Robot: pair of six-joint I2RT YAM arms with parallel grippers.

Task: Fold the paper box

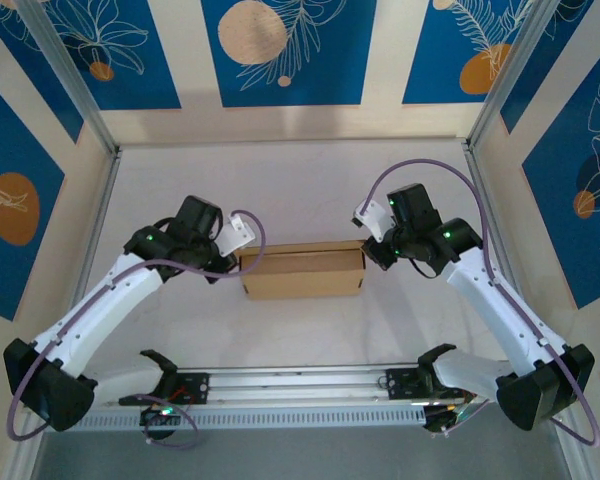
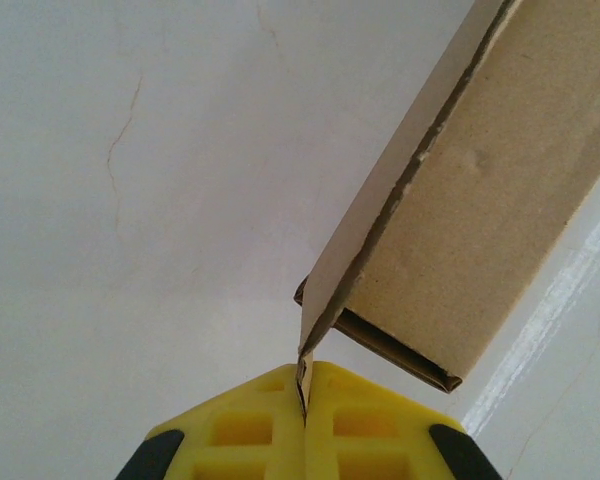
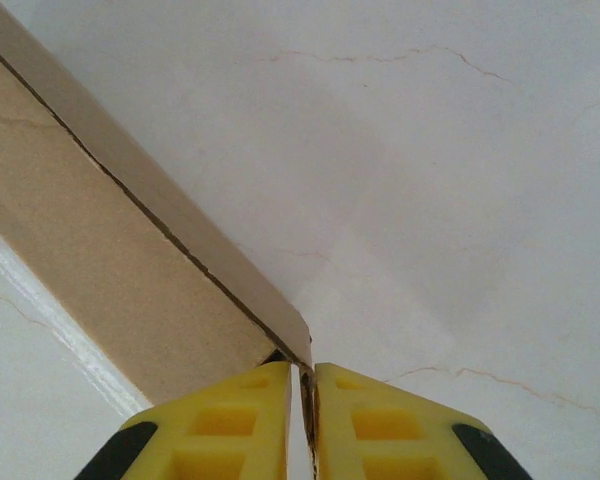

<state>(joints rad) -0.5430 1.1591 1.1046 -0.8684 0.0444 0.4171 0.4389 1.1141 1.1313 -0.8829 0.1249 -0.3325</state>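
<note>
The paper box [image 1: 302, 272] is a brown cardboard box folded into a long shape with its lid still open, lying crosswise in the middle of the white table. My left gripper [image 1: 240, 262] is at its left end. In the left wrist view the yellow fingers [image 2: 240, 430] of the left gripper [image 2: 304, 395] are shut on a thin flap edge of the box [image 2: 480, 200]. My right gripper [image 1: 366, 256] is at the box's right end. In the right wrist view the right gripper [image 3: 308, 385] stands slightly parted around the corner edge of the box [image 3: 100, 250], with a narrow gap beside the cardboard.
A metal rail [image 1: 300, 385] with cabling runs along the near edge between the arm bases. Blue and cream patterned walls [image 1: 285, 50] enclose the table on three sides. Bare white tabletop [image 1: 300, 190] lies behind the box.
</note>
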